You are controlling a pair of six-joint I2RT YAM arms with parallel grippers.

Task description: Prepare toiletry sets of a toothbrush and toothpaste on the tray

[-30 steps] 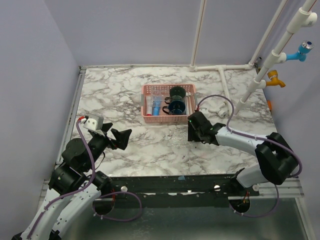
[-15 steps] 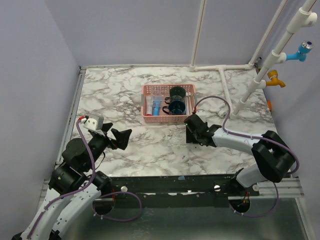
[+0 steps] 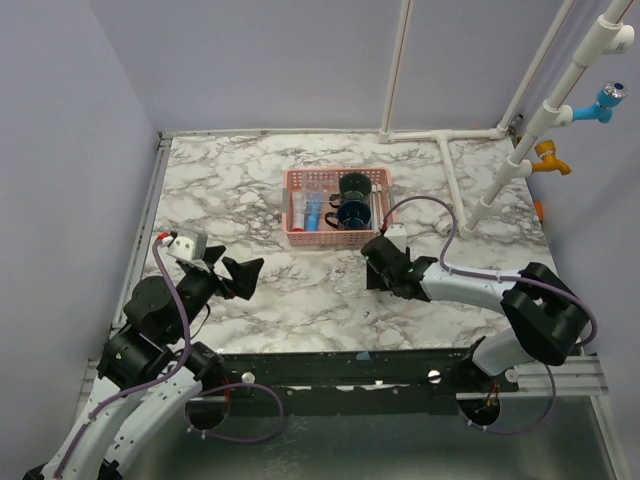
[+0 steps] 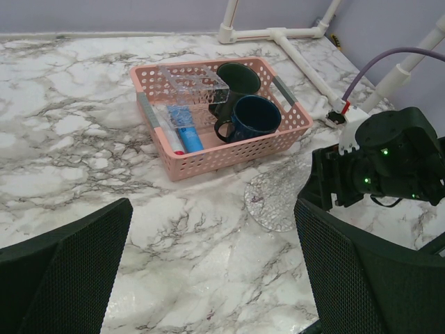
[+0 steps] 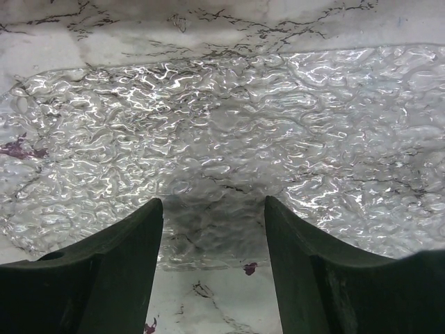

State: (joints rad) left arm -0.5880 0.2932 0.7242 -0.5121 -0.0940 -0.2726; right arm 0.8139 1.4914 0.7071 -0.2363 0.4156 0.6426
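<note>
NOW | right gripper [image 5: 212, 209] is hovering half-open over the tray [image 5: 222, 125], just in front of the pink basket [image 4: 208, 156] | left gripper [image 4: 212, 207] is hanging wide | navy mug [image 4: 252, 118] is sitting inside the basket | tip: be catching the thin rim squarely, probably slippery.

The tray [image 5: 229, 139] overruns both side edges of the right wrist view; from the left wrist, the right end effector [image 4: 321, 186] covers its right edge. Overhead, contents of the pink basket [image 3: 320, 238] are indistinct.
</note>
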